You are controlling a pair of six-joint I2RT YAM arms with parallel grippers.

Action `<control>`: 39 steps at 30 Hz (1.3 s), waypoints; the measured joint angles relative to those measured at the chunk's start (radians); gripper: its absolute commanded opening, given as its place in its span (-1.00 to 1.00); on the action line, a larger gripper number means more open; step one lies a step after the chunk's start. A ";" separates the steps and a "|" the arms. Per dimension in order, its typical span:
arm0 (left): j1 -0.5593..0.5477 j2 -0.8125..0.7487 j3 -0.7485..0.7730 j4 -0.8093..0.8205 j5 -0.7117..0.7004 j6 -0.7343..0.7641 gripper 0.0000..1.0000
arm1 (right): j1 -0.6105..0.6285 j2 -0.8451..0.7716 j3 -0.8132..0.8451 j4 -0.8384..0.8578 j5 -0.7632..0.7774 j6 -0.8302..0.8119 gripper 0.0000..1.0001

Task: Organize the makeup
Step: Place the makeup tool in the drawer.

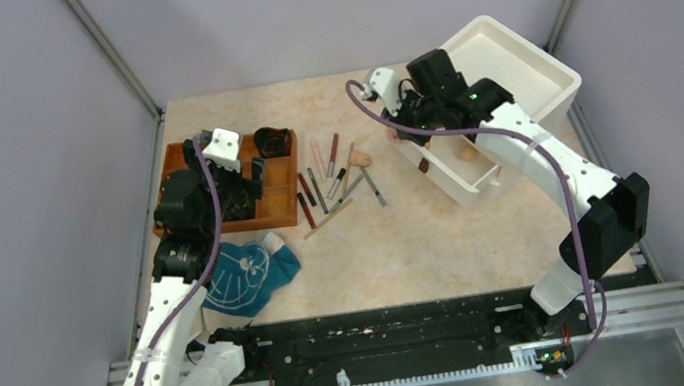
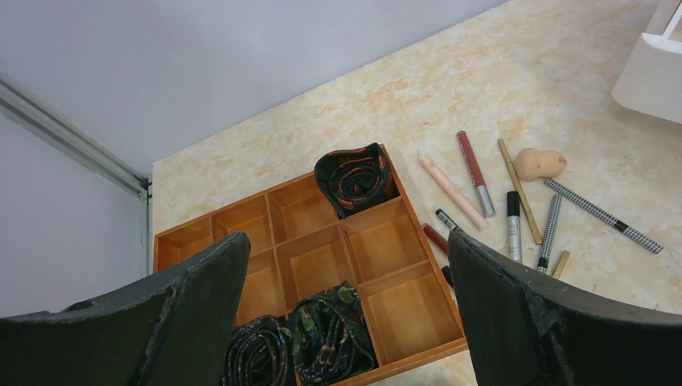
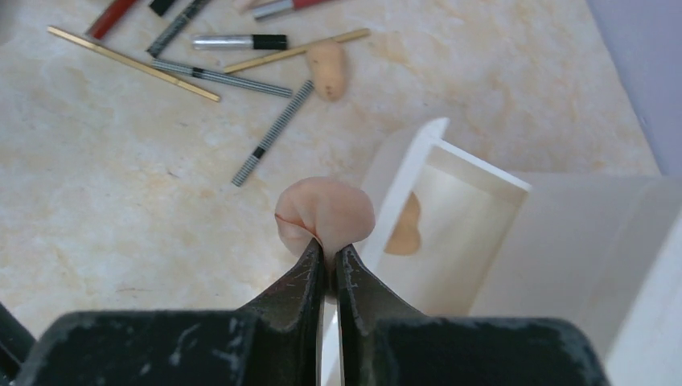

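My right gripper [image 3: 330,256] is shut on a pale pink sponge [image 3: 325,211], squeezing it, held above the far-left corner of the white drawer box [image 3: 434,153]. A tan sponge [image 3: 404,229] lies inside that drawer. Another tan sponge [image 3: 326,68] lies on the table among several pencils and tubes [image 1: 336,182]; it also shows in the left wrist view [image 2: 540,163]. My left gripper [image 2: 346,322] is open and empty above the wooden divided tray [image 2: 378,241]. In the top view my right gripper [image 1: 396,125] hangs at the drawer's left end.
Dark rolled ties [image 2: 354,178] sit in the tray's compartments, with more rolled ties at the front [image 2: 326,338]. A teal patterned cloth [image 1: 246,272] lies in front of the tray. The white organizer box [image 1: 514,78] stands at the back right.
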 measured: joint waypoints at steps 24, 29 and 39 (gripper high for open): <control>0.000 0.000 0.000 0.000 0.000 0.000 0.98 | -0.158 0.015 -0.109 -0.016 0.193 -0.067 0.03; 0.000 0.000 0.000 0.000 0.000 0.000 0.97 | -0.158 0.016 -0.063 -0.054 0.177 -0.066 0.13; 0.000 0.000 0.000 0.000 0.000 0.000 0.97 | -0.103 0.030 0.034 -0.057 0.082 -0.044 0.39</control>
